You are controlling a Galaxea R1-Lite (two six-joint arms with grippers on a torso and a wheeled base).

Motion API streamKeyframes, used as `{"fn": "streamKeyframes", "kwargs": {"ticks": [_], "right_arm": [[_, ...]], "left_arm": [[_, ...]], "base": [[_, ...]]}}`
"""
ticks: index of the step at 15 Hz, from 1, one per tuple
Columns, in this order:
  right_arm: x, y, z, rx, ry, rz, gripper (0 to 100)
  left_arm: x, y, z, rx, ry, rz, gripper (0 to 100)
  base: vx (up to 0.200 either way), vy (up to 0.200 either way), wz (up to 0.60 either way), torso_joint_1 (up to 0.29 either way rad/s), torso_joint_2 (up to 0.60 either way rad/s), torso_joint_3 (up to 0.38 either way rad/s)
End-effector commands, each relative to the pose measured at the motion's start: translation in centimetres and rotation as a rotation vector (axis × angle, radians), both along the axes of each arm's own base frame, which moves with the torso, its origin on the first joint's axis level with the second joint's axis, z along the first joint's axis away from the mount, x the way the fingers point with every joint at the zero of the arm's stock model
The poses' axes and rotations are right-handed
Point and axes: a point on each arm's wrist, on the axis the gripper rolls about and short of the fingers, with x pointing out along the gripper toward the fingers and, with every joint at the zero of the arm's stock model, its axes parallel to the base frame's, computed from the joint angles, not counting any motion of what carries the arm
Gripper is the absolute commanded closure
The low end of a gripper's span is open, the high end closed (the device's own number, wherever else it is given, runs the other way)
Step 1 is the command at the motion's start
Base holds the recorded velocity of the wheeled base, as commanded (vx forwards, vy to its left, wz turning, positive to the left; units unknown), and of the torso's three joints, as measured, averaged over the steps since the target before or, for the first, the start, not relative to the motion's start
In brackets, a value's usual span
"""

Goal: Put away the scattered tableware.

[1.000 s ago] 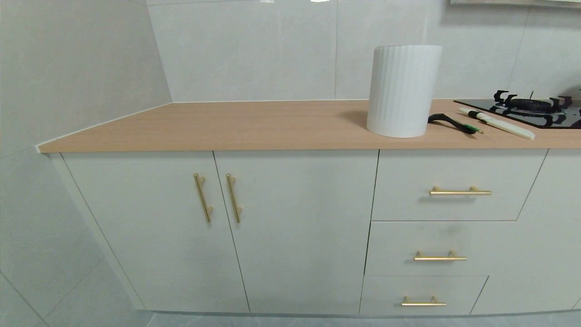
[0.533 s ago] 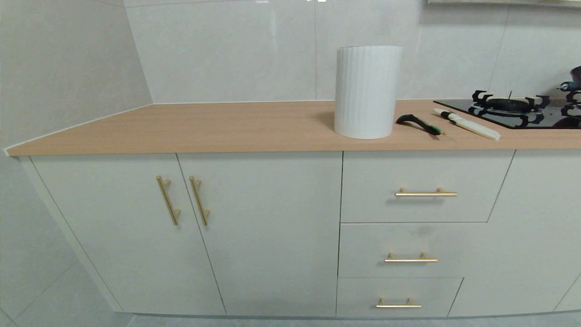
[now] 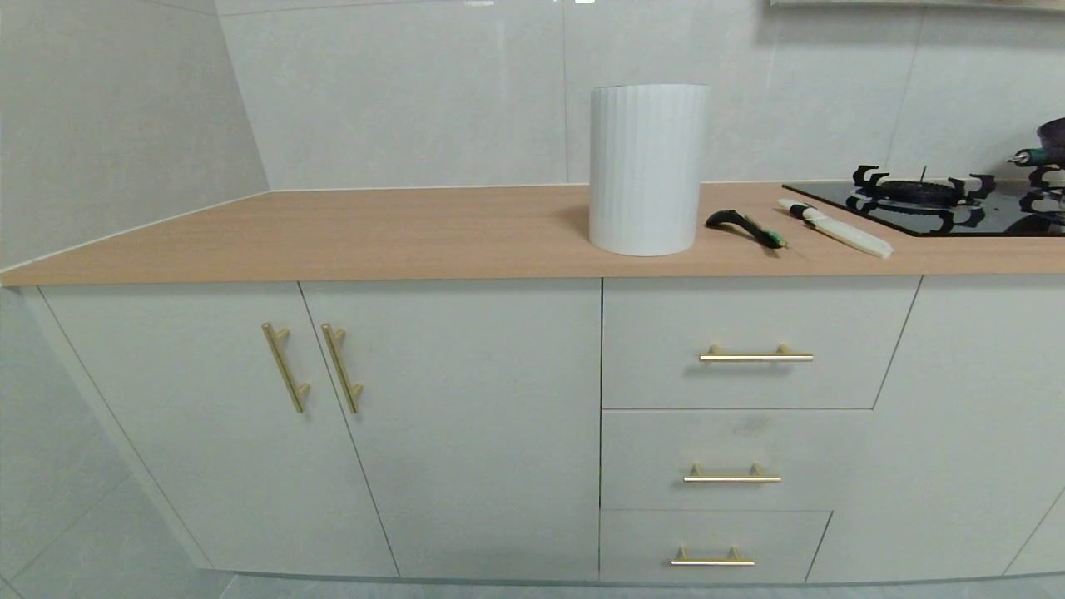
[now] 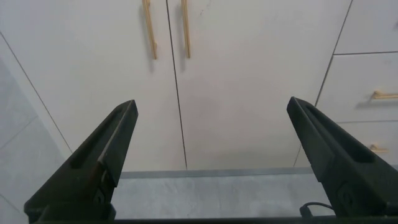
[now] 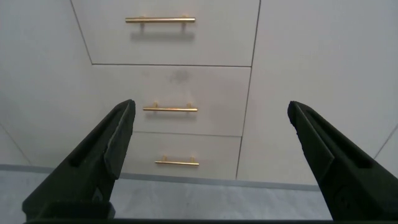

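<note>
On the wooden countertop [image 3: 374, 237] stands a tall white ribbed container [image 3: 646, 168]. Just to its right lie a black-handled peeler with a green tip [image 3: 743, 227] and a cream-bladed knife with a dark band [image 3: 834, 227]. My left gripper [image 4: 211, 112] is open, held low in front of the cabinet doors with gold handles [image 4: 166, 28], nothing between its fingers. My right gripper [image 5: 211, 112] is open too, facing the drawer fronts [image 5: 171, 109], with nothing held.
A black gas hob [image 3: 932, 200] with pan supports occupies the counter's right end, a dark pot [image 3: 1050, 137] at its far edge. Tiled walls close the back and left. Below are two cabinet doors [image 3: 316, 416] and three drawers [image 3: 753, 353] with gold handles.
The head camera has swung right: the counter, container and cabinets slid left in the picture and more of the hob came into view. The things themselves have not moved.
</note>
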Motion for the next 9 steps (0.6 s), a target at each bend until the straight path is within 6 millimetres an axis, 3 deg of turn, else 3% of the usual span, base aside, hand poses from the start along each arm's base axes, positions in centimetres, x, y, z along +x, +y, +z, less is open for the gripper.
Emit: {"fn": "streamKeyframes", "kwargs": {"ticks": [1, 9], "right_arm": [[0.01, 0.00, 0.00, 0.000, 0.002, 0.001, 0], [-0.01, 0.01, 0.05, -0.033, -0.004, 0.001, 0]], "left_arm": [[0.00, 0.00, 0.00, 0.000, 0.000, 0.001, 0], [0.00, 0.00, 0.00, 0.000, 0.000, 0.001, 0]], "base": [[0.000, 0.000, 0.00, 0.000, 0.00, 0.000], [0.000, 0.000, 0.00, 0.000, 0.00, 0.000]]}}
